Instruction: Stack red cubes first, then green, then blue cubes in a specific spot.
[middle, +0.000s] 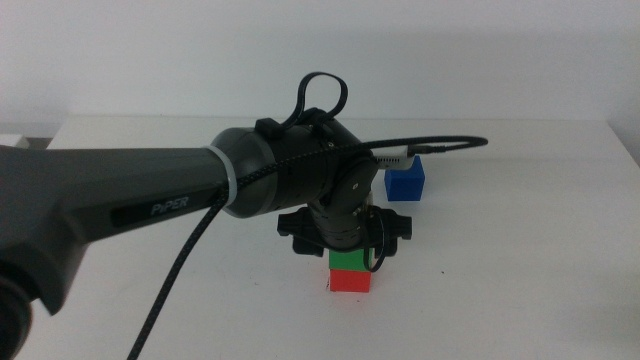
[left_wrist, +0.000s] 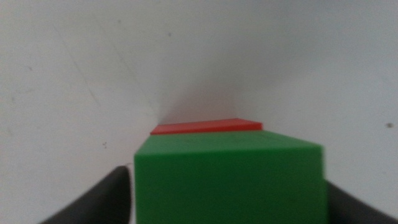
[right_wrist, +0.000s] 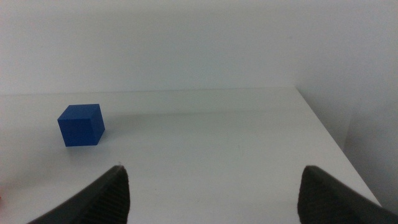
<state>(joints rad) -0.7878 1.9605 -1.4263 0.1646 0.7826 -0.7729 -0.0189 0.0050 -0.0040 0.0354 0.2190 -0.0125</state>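
My left pincer (left_wrist: 229, 205) is opening to let go of the green cube (left_wrist: 230, 180), one dark jaw on each side of it. In the middle view the same pincer (middle: 345, 258) points straight down at the near middle of the white table (middle: 520, 280), my left arm reaching in from the left side. The green cube (middle: 348, 260) sits on top of the red cube (middle: 350, 281), the two touching and lined up as a stack. From my left wrist, only a thin strip of the red cube (left_wrist: 208, 127) shows beyond the green one. The blue cube (middle: 405, 181) stands alone on the table, farther back and slightly right of the stack, well apart from it. My right pincer (right_wrist: 214, 193) waits with its jaws spread wide, holding nothing, looking across the table toward the blue cube (right_wrist: 81, 124).
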